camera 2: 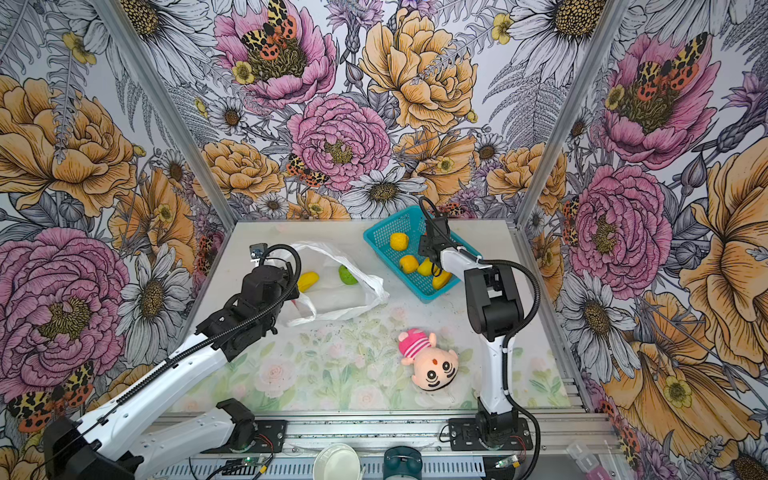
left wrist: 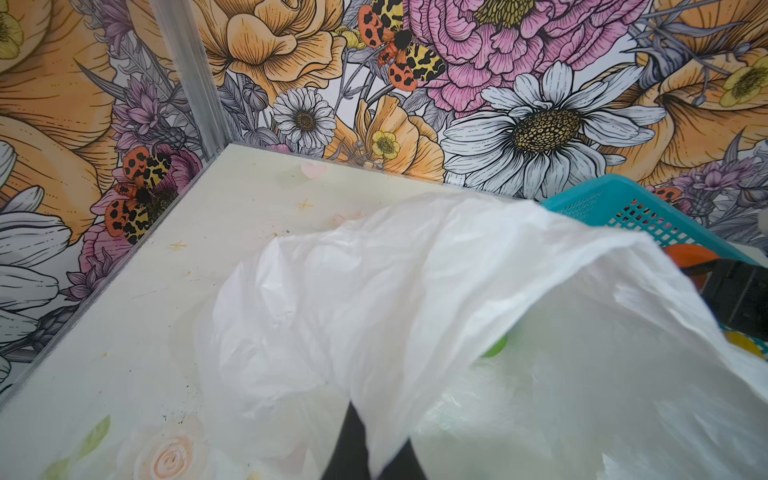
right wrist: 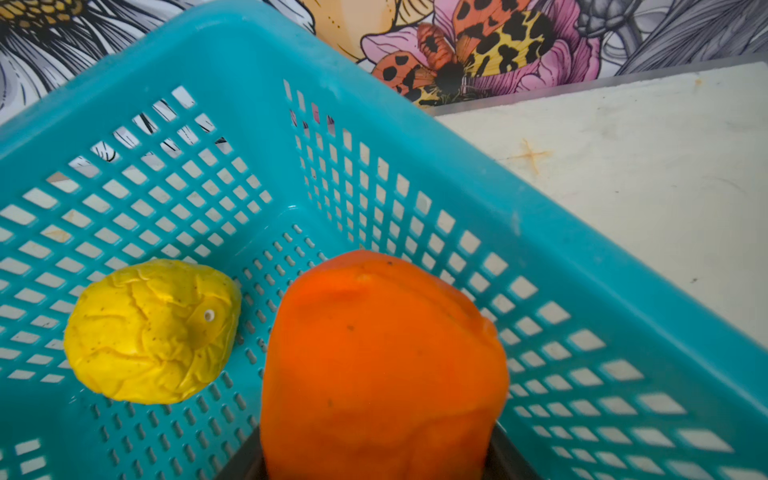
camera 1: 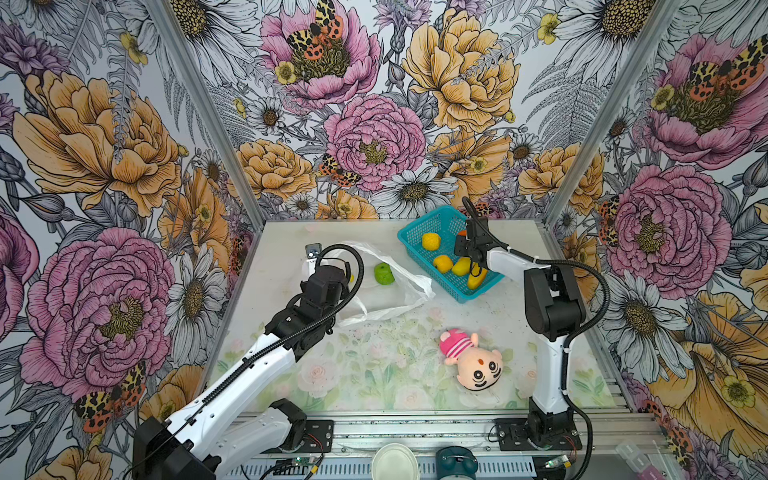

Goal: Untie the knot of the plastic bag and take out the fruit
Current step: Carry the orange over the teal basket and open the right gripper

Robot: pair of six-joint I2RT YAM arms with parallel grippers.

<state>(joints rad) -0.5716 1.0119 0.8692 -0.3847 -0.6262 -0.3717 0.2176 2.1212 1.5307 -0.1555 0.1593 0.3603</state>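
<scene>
The white plastic bag (camera 1: 386, 301) (camera 2: 340, 301) is held up open at the table's back left. A green fruit (camera 1: 384, 273) (left wrist: 496, 345) and an elongated yellow fruit (camera 2: 308, 281) sit inside it. No knot is in view; its handle loops (camera 1: 353, 318) trail loose. My left gripper (left wrist: 380, 457) is shut on a fold of the bag's film (left wrist: 415, 291). My right gripper (right wrist: 376, 453) hangs inside the teal basket (camera 1: 424, 222) (right wrist: 415, 137), jaws open around an orange fruit (right wrist: 382, 353). A round yellow fruit (right wrist: 153, 330) rests beside it. Several yellow fruits (camera 1: 442, 263) lie in the basket.
A plush doll (camera 1: 473, 357) with a pink striped shirt lies face up at the front right of the table. A white bowl (camera 1: 394, 461) and a dark teal object (camera 1: 456, 461) sit below the front rail. Flowered walls enclose three sides.
</scene>
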